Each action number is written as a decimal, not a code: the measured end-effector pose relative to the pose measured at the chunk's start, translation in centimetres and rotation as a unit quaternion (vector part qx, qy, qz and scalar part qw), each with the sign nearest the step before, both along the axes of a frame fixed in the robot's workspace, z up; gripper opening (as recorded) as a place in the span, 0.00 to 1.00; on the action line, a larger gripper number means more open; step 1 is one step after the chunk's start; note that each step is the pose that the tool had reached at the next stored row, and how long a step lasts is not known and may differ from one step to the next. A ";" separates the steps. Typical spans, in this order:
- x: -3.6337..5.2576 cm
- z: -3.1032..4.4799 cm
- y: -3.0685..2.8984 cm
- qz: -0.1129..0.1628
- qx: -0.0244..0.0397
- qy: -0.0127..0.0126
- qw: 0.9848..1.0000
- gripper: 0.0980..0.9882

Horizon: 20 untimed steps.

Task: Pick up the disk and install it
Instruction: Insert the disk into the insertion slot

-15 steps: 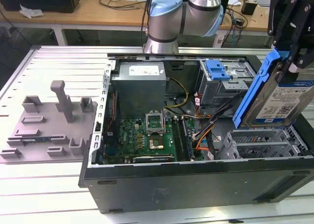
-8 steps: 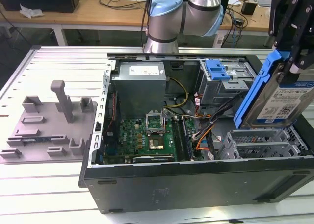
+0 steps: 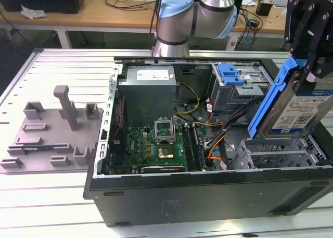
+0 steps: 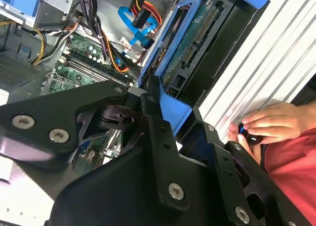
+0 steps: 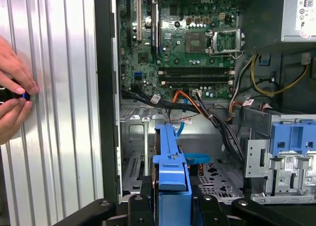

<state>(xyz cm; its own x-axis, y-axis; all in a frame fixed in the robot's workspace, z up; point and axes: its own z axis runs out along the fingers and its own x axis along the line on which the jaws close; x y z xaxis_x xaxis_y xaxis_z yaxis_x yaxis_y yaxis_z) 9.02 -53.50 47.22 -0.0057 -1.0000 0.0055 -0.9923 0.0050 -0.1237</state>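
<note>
Pincer: the black, multi-link pincer (image 3: 307, 79) stood in the upper right of the frame in the exterior view, its fingers pinched on the disk; it also appeared in both wrist views (image 4: 177, 121) (image 5: 170, 206).
Disk: the flat silver hard drive with a white-and-blue label and a blue plastic bracket (image 3: 299, 105) hung tilted in the pincer, its high end toward the exterior view's right. In the first wrist view its blue bracket edge (image 5: 172, 174) sat between the fingers, and in the second wrist view its underside (image 4: 190, 48) faced the camera.
Drive cage: the perforated silver metal cage (image 3: 281, 154) lay right under the disk's lower end; whether the two touched could not be told.
Case: the open black computer tower (image 3: 208, 196) lay on its side across the lower middle of the exterior frame.
Motherboard: the green circuit board (image 3: 156, 144) lay inside, with the grey power supply box (image 3: 148, 89) above it in the frame.
Desk: the ribbed pale metal desk (image 3: 67, 66) carried the case and, at the exterior view's left, a grey moulded fixture (image 3: 52, 134).
Hand: a person's hand (image 4: 269, 122) (image 5: 12, 92) rested on the desk beside the case, fingertips pinching a small black-and-blue object.
</note>
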 end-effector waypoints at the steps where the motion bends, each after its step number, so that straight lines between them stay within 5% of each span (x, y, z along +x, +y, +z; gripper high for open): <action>1: 0.00 -0.09 -0.01 0.000 0.000 0.000 1.000 0.30; 20: 0.00 -1.34 -0.49 0.002 0.000 0.000 1.000 0.30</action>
